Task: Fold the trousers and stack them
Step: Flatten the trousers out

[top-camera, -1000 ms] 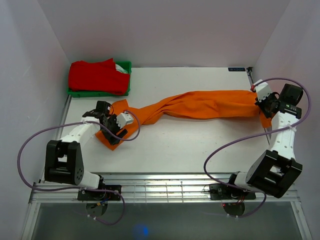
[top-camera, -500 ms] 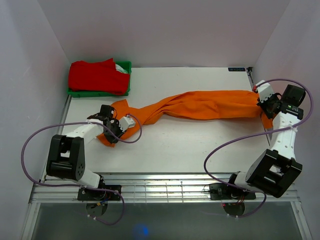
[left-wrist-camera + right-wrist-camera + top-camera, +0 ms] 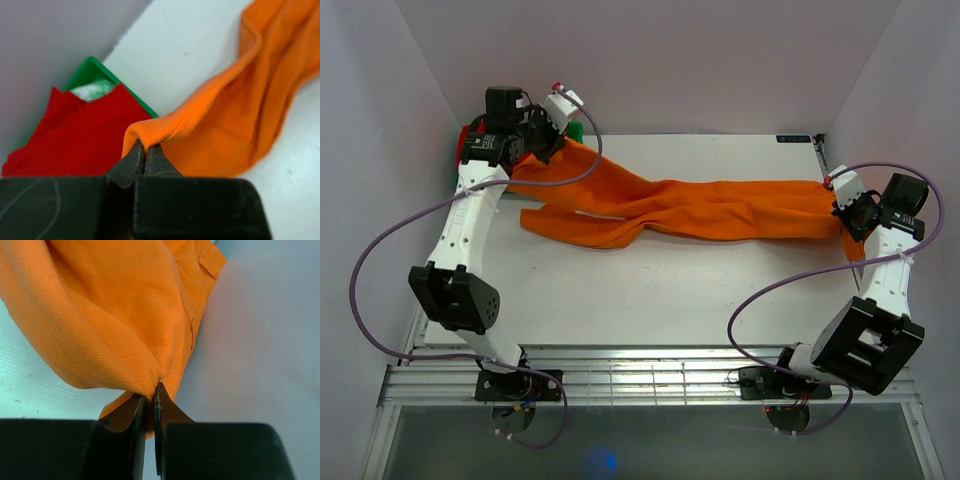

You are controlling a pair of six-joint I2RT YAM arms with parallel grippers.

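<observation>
Since a second ago the left hand [image 3: 146, 149] has swung from the near side up beside the green bin [image 3: 86, 65], squeezed tight on one leg end. Orange trousers [image 3: 700, 210] stretch rightward from the bin to the right hand [image 3: 150, 399], squeezed tight on their other end. This looks like the spreading step. Next, lay them flat.

Red garment [image 3: 75, 135] draped over green bin [image 3: 80, 72], pale crumpled item [image 3: 92, 90] inside bin, white table [image 3: 670, 285], small dark label [image 3: 793, 138] at its far edge, plain pale walls [image 3: 670, 60]
</observation>
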